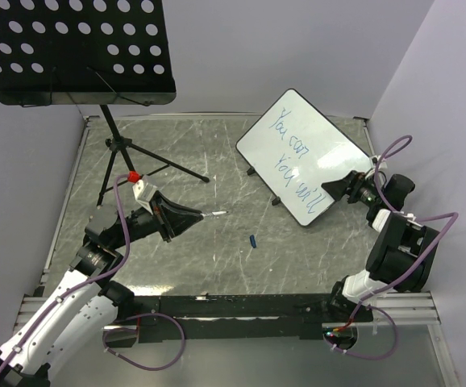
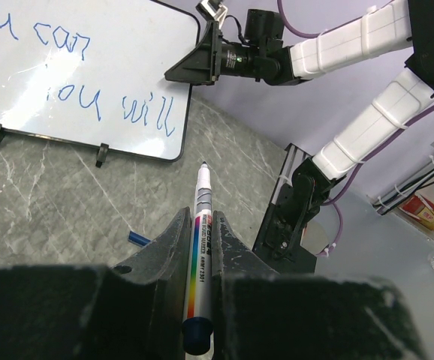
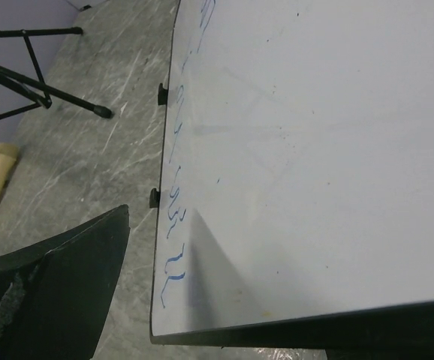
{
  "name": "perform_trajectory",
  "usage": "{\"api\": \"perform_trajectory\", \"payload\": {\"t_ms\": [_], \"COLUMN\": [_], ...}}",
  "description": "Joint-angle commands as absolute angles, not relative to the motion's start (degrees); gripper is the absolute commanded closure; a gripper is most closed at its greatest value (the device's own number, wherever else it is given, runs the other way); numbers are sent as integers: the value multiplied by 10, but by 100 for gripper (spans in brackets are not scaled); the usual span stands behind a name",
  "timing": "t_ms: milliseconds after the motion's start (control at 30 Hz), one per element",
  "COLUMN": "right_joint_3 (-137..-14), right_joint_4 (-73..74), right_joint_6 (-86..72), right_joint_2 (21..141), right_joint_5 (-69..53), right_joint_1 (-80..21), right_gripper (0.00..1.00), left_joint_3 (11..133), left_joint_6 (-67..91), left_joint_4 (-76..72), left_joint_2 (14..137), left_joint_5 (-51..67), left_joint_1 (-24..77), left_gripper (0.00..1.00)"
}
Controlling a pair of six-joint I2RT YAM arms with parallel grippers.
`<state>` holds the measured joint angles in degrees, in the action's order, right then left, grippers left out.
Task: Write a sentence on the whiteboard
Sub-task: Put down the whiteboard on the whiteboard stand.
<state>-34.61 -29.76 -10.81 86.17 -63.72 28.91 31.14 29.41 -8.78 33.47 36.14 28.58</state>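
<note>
The whiteboard (image 1: 323, 137) leans on its small black feet at the back right, and the blue sentence (image 1: 296, 157) runs across it in two lines. My left gripper (image 1: 194, 218) is shut on a silver marker (image 2: 200, 238) with a rainbow stripe, its tip pointing at the board from a distance. My right gripper (image 1: 339, 190) is open at the board's near right edge. In the right wrist view the whiteboard (image 3: 314, 135) fills most of the frame with the sentence (image 3: 173, 225) along its edge. One dark finger (image 3: 59, 292) stands apart to the left; the other is hidden.
A black perforated music-stand tray (image 1: 76, 48) hangs over the back left, with its tripod legs (image 1: 148, 161) spread on the grey marble table. A small blue marker cap (image 1: 253, 240) lies mid-table. Walls close in left and right.
</note>
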Motion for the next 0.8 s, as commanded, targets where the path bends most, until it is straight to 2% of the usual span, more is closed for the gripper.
{"api": "perform_trajectory", "payload": {"t_ms": [0, 433, 767], "right_joint_3": [-373, -346, -365], "right_joint_4": [-245, -143, 77], "right_joint_6": [-54, 29, 173], "right_joint_2": [830, 782, 724], "right_joint_5": [-628, -656, -652], "right_joint_1": [294, 340, 354], "right_gripper": [0, 0, 0], "left_joint_3": [324, 320, 318], "left_joint_6": [294, 291, 294], "left_joint_4": [-107, -103, -105], "left_joint_2": [331, 320, 316], "left_joint_5": [364, 365, 365], "left_joint_1": [285, 285, 285], "left_gripper": [99, 99, 99]}}
